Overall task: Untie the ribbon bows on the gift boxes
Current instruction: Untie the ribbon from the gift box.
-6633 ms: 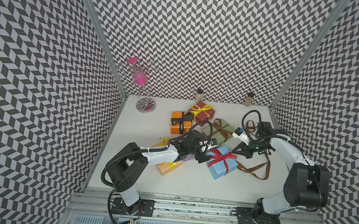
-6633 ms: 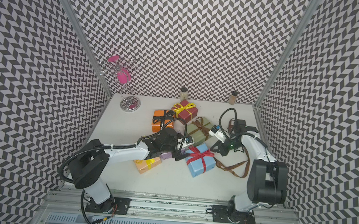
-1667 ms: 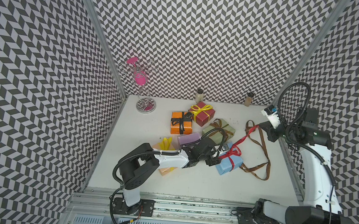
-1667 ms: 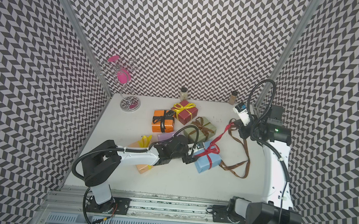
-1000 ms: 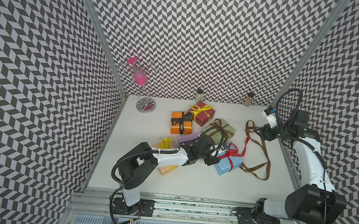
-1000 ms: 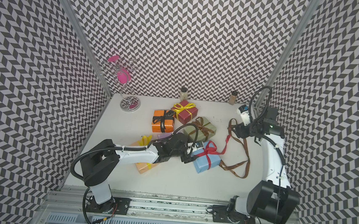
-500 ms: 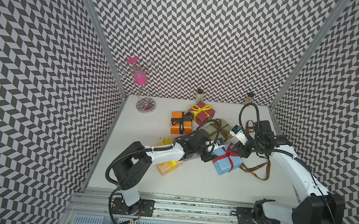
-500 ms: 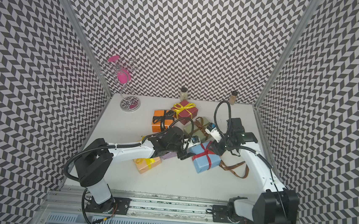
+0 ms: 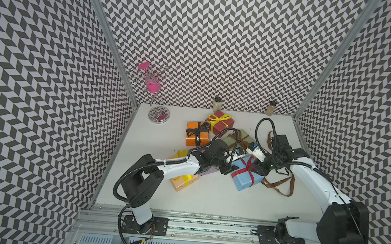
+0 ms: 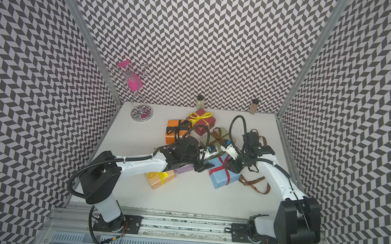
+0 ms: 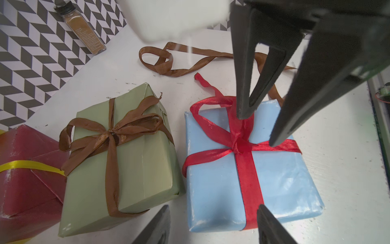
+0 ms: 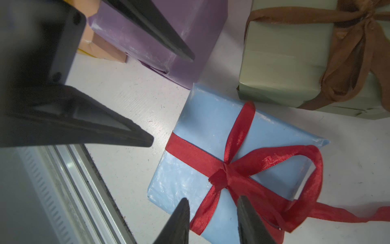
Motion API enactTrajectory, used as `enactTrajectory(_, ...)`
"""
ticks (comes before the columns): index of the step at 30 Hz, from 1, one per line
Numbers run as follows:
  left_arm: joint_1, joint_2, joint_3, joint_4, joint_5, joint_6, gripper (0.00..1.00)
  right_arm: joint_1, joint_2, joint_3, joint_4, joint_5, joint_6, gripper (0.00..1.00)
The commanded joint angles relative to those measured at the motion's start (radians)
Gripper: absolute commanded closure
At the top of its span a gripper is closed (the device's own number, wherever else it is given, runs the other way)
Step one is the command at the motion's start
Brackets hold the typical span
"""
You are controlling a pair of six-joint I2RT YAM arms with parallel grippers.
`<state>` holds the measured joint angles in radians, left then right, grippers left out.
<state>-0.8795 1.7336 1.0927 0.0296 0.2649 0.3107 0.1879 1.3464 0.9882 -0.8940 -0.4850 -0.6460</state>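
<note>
The light blue gift box point(image 9: 247, 176) lies mid-table with a shiny red ribbon point(image 12: 236, 175) knotted on top; one loop point(image 12: 312, 166) still stands and a tail trails onto the table. My left gripper point(image 11: 212, 211) is open, straddling the box's near end. Over the opposite side of the knot, my right gripper point(image 12: 213, 199) is open, with a red strand lying loose between its fingers. The sage green box point(image 11: 126, 152) with a tied brown bow sits beside it. The lilac box point(image 12: 160, 38) lies under the left arm.
Orange point(image 9: 197, 137), dark red point(image 9: 220, 122) and peach point(image 9: 183, 178) boxes still carry tied ribbons. A loose brown ribbon point(image 9: 280, 184) lies right of the blue box. Two spice jars point(image 9: 217, 104) and a wire stand point(image 9: 154, 95) stand along the back wall.
My right arm swung down from the back right corner to the blue box, dropping the red tail, and its jaws opened. The left gripper stayed by the box and narrowed a little.
</note>
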Motion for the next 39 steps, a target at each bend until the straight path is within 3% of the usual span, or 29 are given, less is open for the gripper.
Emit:
enactTrajectory(1, -0.005, 0.021, 0.023, 0.028, -0.01, -0.013, 0.35, 0.013, 0.037, -0.02, -0.01, 0.012, -0.057, 0.61)
enactTrajectory(13, -0.004, 0.07, 0.042, 0.047, -0.08, -0.041, 0.35, 0.019, 0.114, -0.023, 0.023, 0.039, -0.034, 0.63)
enactTrajectory(19, -0.005, 0.098, 0.053, 0.056, -0.106, -0.062, 0.35, 0.028, 0.111, -0.025, 0.05, 0.061, -0.026, 0.7)
enactTrajectory(24, -0.005, 0.107, 0.049, 0.058, -0.114, -0.063, 0.35, 0.028, 0.062, 0.022, 0.011, 0.061, -0.053, 0.5)
enactTrajectory(27, -0.002, 0.11, 0.047, 0.061, -0.125, -0.062, 0.35, 0.028, 0.028, 0.048, -0.053, 0.065, -0.105, 0.43)
enactTrajectory(39, 0.007, 0.107, 0.045, 0.062, -0.122, -0.071, 0.35, 0.029, 0.01, -0.013, -0.091, 0.065, -0.126, 0.46)
